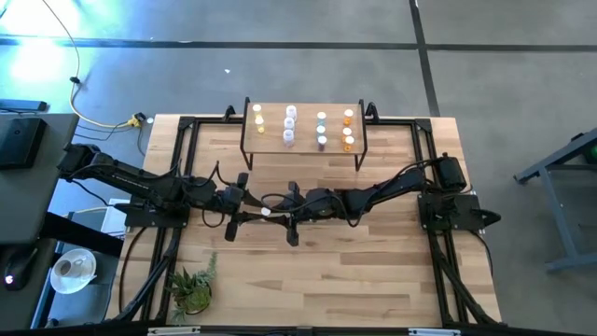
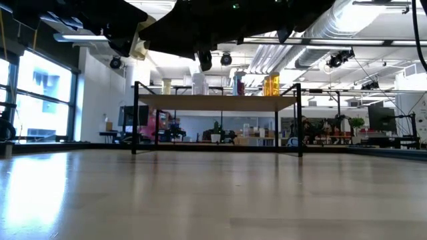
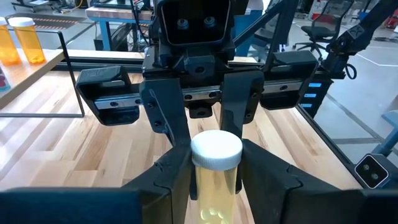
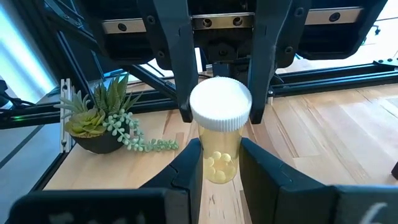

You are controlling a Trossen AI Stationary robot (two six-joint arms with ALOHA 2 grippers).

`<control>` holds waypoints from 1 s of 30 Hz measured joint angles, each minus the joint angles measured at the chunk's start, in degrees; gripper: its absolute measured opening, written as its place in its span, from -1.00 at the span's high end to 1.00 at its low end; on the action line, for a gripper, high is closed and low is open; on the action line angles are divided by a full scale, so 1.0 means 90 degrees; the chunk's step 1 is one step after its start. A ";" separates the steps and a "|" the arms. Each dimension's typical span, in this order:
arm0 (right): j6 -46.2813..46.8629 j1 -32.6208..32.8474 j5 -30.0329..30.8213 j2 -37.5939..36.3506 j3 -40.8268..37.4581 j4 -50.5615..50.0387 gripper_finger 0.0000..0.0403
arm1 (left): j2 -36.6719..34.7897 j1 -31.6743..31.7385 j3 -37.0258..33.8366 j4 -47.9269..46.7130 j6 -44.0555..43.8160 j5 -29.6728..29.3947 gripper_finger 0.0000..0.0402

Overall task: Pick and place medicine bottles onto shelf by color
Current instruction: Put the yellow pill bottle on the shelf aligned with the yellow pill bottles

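**A:** Starting at the left, what does the left gripper (image 3: 214, 186) have?

**B:** It sits over the middle of the table (image 1: 308, 271), and its fingers are drawn in against both sides of the yellow bottle (image 3: 216, 168). They look to be gripping the clear body below the white cap (image 3: 216, 149).

**A:** And the bottle itself?

**B:** It is upright and off the wood, caught between the two grippers where they meet. A few pale pills lie at the bottom, so it is probably very light. The plastic wall looks thin, smooth and round, so it could slip or twist if pinched off-centre. It should take a firm squeeze without cracking.

**A:** Where is the best hold?

**B:** Square across the body just under the cap. The cap's wider rim would then stop it from sliding down through the pads.

**A:** And the right side?

**B:** The right gripper (image 4: 219, 168) is clamped on the same bottle from the opposite direction. The shelf (image 1: 305, 149) stands at the far edge, with the other bottles (image 1: 289, 123) in colour rows. The yellow ones are at its left end.
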 joint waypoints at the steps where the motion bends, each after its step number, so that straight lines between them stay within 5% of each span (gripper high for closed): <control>1: 0.0000 -0.0002 0.0000 0.0000 0.0000 0.0000 0.61 | 0.0000 0.0000 0.0000 0.0001 0.0000 0.0001 0.42; 11: 0.0000 -0.0002 0.0010 0.0000 0.0000 -0.0001 0.59 | 0.0000 0.0000 0.0000 0.0003 -0.0002 0.0008 0.42; 20: -0.0003 -0.0005 0.0022 -0.0015 0.0000 -0.0044 0.25 | -0.0002 -0.0001 0.0000 0.0029 0.0101 0.0010 0.42; 30: -0.0220 0.0019 0.0022 -0.0860 -0.0003 -0.1458 0.18 | -0.0002 0.0000 0.0000 0.0015 0.0334 -0.0328 0.42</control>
